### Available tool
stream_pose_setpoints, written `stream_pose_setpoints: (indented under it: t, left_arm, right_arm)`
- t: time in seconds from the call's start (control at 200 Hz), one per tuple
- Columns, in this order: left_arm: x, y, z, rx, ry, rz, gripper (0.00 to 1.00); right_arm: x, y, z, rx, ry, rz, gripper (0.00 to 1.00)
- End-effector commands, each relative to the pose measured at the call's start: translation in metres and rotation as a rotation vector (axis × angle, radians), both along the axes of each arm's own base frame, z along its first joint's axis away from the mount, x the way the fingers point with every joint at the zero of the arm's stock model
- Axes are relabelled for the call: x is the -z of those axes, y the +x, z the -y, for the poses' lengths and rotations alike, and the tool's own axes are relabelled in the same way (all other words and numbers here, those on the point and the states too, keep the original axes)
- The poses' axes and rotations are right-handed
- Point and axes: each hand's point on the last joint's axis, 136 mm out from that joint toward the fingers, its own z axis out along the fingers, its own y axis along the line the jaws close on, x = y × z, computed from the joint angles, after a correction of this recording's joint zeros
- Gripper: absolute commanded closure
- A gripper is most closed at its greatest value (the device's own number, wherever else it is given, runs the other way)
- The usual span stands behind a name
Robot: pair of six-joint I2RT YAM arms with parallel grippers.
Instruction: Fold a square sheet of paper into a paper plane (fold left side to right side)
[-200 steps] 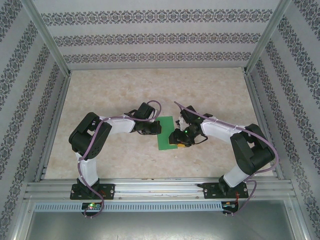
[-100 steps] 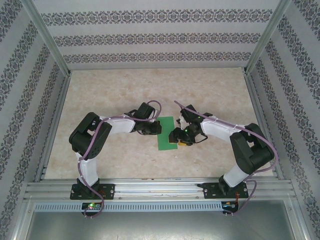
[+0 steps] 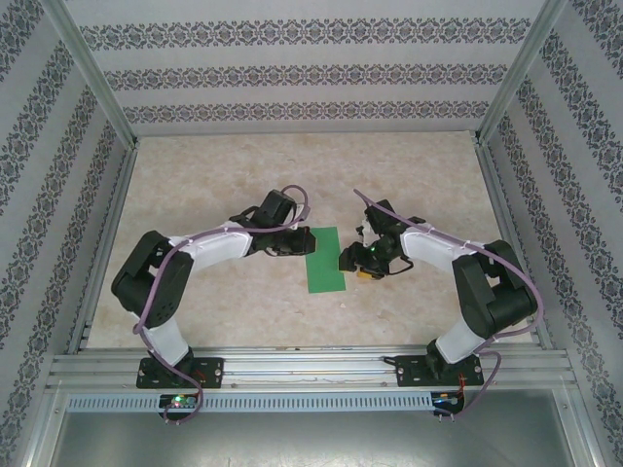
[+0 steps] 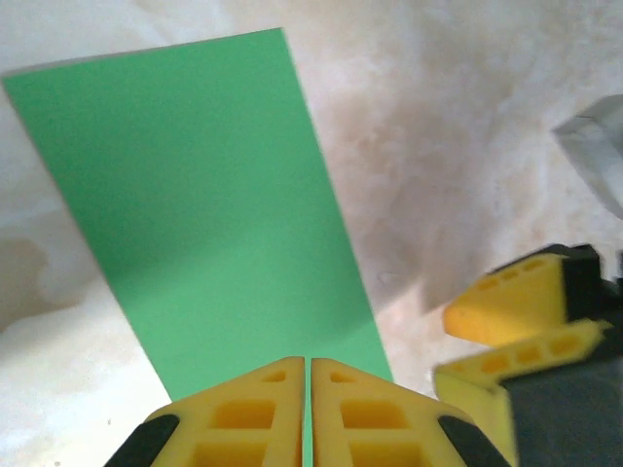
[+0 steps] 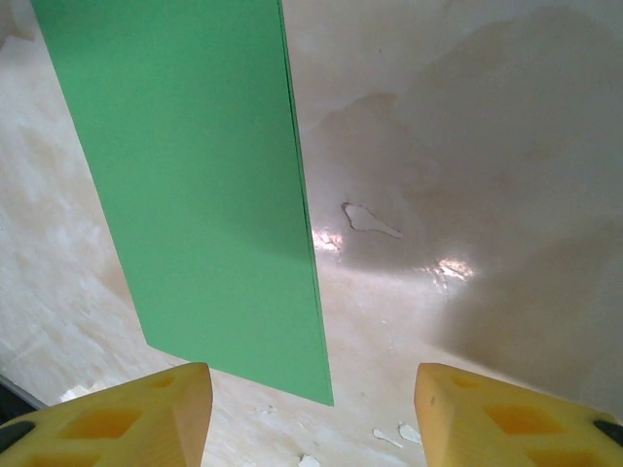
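Observation:
The square sheet of paper [image 3: 324, 260] lies flat on the table, doubled over into a narrow bright green rectangle with two layers showing along its right edge [image 5: 302, 224]. My left gripper [image 3: 305, 243] is shut and holds nothing, its tips [image 4: 309, 368] hovering over the paper's [image 4: 195, 185] left edge. My right gripper [image 3: 348, 260] stands open just off the paper's right edge. In the right wrist view the paper's near corner shows between the right gripper's [image 5: 311, 384] spread fingers, untouched. The right gripper's yellow fingers [image 4: 516, 306] also show in the left wrist view.
The beige marbled table top [image 3: 243, 185] stretches around the paper, with flecks of chipped coating [image 5: 370, 219] to its right. Patterned walls and metal frame rails [image 3: 302, 365] enclose the table.
The left arm has swung its elbow out to the left and lifted the shut gripper above the paper's left edge. The right gripper has opened wider and backed off right.

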Motion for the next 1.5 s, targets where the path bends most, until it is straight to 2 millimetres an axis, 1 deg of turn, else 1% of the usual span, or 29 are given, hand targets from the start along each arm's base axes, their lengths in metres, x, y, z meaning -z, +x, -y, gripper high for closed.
stream_pose_setpoints:
  t: [0.0, 0.125, 0.34, 0.575, 0.704, 0.799, 0.904, 1.089, 1.314, 1.494]
  left_arm:
    - [0.015, -0.028, 0.003, 0.022, -0.002, -0.094, 0.89]
    - [0.027, -0.036, 0.002, 0.027, 0.023, -0.12, 0.89]
    - [0.043, -0.035, 0.003, 0.024, 0.045, -0.147, 0.89]
    - [0.066, -0.036, -0.007, 0.001, 0.112, -0.179, 0.89]
    - [0.075, -0.041, -0.014, -0.009, 0.148, -0.199, 0.89]
    - [0.076, -0.044, -0.018, -0.014, 0.162, -0.2, 0.89]
    - [0.077, -0.046, -0.019, -0.014, 0.164, -0.203, 0.9]
    - [0.078, -0.046, -0.019, -0.015, 0.159, -0.202, 0.9]
    - [0.078, -0.046, -0.018, -0.017, 0.152, -0.202, 0.9]
    - [0.077, -0.046, -0.018, -0.019, 0.147, -0.201, 0.9]
  right_arm:
    - [-0.006, -0.002, 0.002, -0.013, 0.011, 0.022, 0.42]
    - [-0.006, -0.002, 0.002, -0.016, 0.012, 0.019, 0.43]
    - [-0.007, -0.004, -0.002, -0.027, 0.03, 0.012, 0.43]
    - [-0.008, -0.013, -0.01, -0.046, 0.058, -0.019, 0.46]
    - [-0.004, -0.021, -0.015, -0.063, 0.052, -0.048, 0.47]
    - [0.002, -0.025, -0.018, -0.076, 0.031, -0.062, 0.46]
    - [0.007, -0.026, -0.021, -0.082, 0.01, -0.066, 0.46]
    - [0.009, -0.025, -0.028, -0.095, 0.001, -0.062, 0.44]
    - [0.015, -0.026, -0.032, -0.103, -0.016, -0.073, 0.44]
    - [0.015, -0.025, -0.042, -0.115, 0.003, -0.071, 0.44]
